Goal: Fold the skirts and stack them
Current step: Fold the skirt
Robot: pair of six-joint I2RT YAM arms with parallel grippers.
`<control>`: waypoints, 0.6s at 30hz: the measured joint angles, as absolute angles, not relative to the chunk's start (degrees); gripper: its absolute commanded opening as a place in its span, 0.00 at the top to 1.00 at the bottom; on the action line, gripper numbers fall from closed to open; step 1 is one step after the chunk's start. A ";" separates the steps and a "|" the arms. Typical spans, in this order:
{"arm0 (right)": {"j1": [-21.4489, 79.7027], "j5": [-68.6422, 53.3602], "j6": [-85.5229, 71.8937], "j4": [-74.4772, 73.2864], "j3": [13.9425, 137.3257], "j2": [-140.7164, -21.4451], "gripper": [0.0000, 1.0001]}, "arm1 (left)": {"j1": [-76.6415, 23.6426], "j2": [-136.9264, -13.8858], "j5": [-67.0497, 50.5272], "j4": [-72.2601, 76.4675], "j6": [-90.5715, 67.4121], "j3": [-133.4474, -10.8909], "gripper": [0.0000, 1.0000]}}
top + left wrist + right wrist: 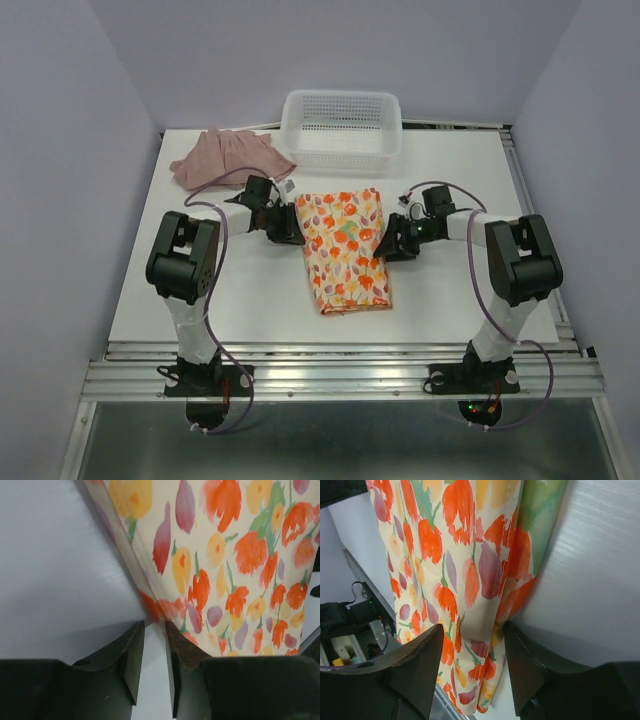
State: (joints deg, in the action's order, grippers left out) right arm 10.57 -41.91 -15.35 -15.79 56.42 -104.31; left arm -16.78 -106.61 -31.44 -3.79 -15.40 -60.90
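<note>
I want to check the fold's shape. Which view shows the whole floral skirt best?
Top external: the floral skirt lies whole there, folded into a long strip. The left wrist view shows only its left edge, the right wrist view only its right edge, close up.

White arms, black joints, purple cables

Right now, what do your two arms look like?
Both the left arm and the right arm have chunky black joints, white links and a looping purplish cable. Each ends in two black wedge-shaped fingers.
</note>
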 measured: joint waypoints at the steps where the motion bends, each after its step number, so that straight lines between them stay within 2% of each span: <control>1: 10.57 -42.74 -15.73 -15.29 56.55 -105.08 0.57 | -16.78 -107.68 -31.62 -4.16 -15.38 -62.11 0.85; 4: 10.59 -44.21 -16.99 -13.87 56.49 -106.80 0.78 | -16.40 -114.63 -33.43 -6.50 -13.96 -70.96 0.95; 8: 10.57 -45.10 -18.57 -13.15 56.25 -108.31 0.97 | -15.27 -118.76 -33.95 -7.51 -12.19 -77.47 0.99; 9: 10.57 -45.28 -18.83 -13.02 56.12 -108.31 0.98 | -14.92 -118.76 -33.89 -7.79 -11.94 -77.52 0.95; 10: 10.59 -45.52 -19.49 -12.62 55.92 -108.31 0.98 | -14.50 -118.69 -33.93 -8.21 -11.55 -77.52 0.77; 12: 10.59 -46.02 -20.58 -11.62 55.18 -108.22 0.96 | -13.91 -118.34 -33.32 -8.84 -10.13 -77.69 0.61; 13: 10.59 -46.26 -20.95 -11.16 54.70 -108.09 0.94 | -13.65 -117.91 -33.10 -9.21 -8.93 -77.71 0.49; 14: 10.59 -46.63 -21.43 -10.68 53.93 -107.81 0.86 | -13.52 -117.08 -32.34 -9.78 -7.18 -77.69 0.44; 15: 10.57 -47.00 -21.93 -10.22 53.12 -107.53 0.74 | -13.63 -116.09 -31.16 -10.20 -5.80 -77.52 0.38; 16: 10.57 -47.20 -22.33 -9.89 52.51 -107.35 0.57 | -13.58 -114.50 -29.78 -10.24 -3.01 -76.79 0.29; 17: 10.55 -47.44 -22.17 -9.67 52.21 -107.31 0.47 | -13.87 -110.52 -28.97 -10.52 -0.27 -75.13 0.27; 18: 10.57 -48.64 -22.68 -9.69 51.88 -107.22 0.32 | -14.83 -106.00 -26.74 -10.17 4.10 -72.44 0.27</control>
